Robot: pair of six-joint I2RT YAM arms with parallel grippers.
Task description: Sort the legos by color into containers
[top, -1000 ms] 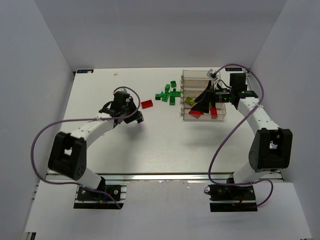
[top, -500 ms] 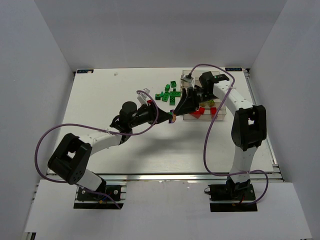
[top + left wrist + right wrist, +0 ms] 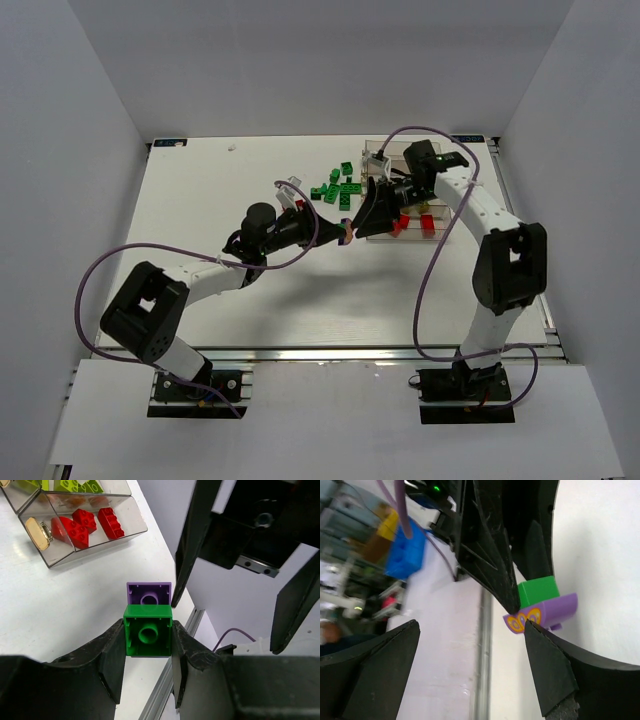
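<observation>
White walls (image 3: 100, 80) box in a pale table (image 3: 200, 190) where two white-and-black robot arms (image 3: 190, 275), bolted at its near edge, meet mid-sort. At the far right sits the block of four long clear plastic containers (image 3: 448, 222), one end bin holding red bricks (image 3: 80, 525) and its neighbour yellow-green bricks (image 3: 75, 485). A loose heap of small dark green bricks (image 3: 338, 190) lies on the table just beside the block. In front of the heap, apparently lifted off the surface, the left hand (image 3: 337, 233) is clamped on a small green square brick (image 3: 148, 637). This is stuck to a purple square brick (image 3: 148, 592), which juts clear past the fingertips. The right hand (image 3: 362, 218) faces the pair with its fingers spread wide and nothing between them. By the look of it, the step is splitting the pair so each colour can go to its own bin. Doing that well means setting the right hand's pads squarely on the purple brick's two bare sides, clear of the seam. It should then close firmly and pull straight away from the green brick while the left grip holds. A skewed pinch could flick the tiny piece away.
</observation>
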